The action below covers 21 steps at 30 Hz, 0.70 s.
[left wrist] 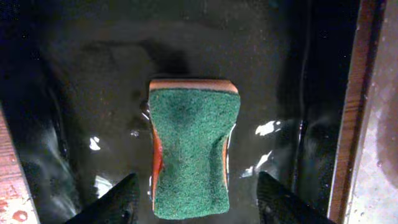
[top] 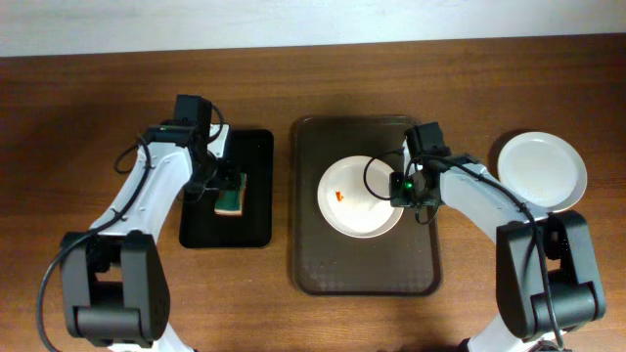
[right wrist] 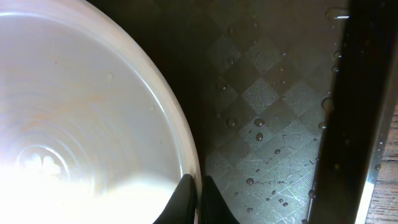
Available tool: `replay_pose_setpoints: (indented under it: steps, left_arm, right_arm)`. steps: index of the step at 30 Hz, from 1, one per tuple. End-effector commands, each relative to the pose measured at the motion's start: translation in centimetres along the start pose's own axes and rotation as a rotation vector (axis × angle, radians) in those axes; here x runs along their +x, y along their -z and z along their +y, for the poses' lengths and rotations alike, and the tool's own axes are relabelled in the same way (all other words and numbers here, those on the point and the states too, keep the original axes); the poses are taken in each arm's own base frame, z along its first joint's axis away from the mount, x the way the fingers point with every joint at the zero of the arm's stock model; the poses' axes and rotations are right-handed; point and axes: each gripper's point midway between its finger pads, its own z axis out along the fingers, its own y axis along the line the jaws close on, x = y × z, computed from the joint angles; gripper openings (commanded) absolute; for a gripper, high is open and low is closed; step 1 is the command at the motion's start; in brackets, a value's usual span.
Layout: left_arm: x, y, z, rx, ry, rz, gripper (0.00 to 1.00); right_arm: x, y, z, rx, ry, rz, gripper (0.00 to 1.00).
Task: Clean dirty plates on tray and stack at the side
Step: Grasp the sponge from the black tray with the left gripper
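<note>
Our right gripper (right wrist: 198, 199) pinches the round white orange-smeared plate (top: 370, 213) at its 3 o'clock rim, on the wet brown rectangular tray (top: 323, 264); that thin grip may slip. Our left gripper (left wrist: 199, 199) gapes wide over the green sponge (left wrist: 194, 149), empty.

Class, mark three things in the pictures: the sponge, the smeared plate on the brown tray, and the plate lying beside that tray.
sponge (left wrist: 194, 155), left wrist view, on its green scouring face.
smeared plate (top: 357, 207), overhead view, on its bare white centre.
side plate (top: 543, 171), overhead view, on its centre.
</note>
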Motion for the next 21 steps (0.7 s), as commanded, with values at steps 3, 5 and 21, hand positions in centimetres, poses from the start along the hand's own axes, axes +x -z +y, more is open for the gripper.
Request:
replay_pose_setpoints:
  steps: [3, 5, 21]
  left_arm:
    - [4.8, -4.0, -0.4, 0.004, -0.023, 0.087, 0.53]
    - [6.0, -5.4, -0.6, 0.006, -0.035, 0.086, 0.41]
    - [-0.6, -0.2, -0.3, -0.065, -0.052, -0.048, 0.57]
  right_arm:
    - [1.4, -1.1, -0.8, 0.036, -0.009, 0.053, 0.04]
    - [1.4, -1.1, -0.9, 0.036, -0.009, 0.053, 0.04]
    - [1.4, -1.1, -0.8, 0.036, -0.009, 0.053, 0.04]
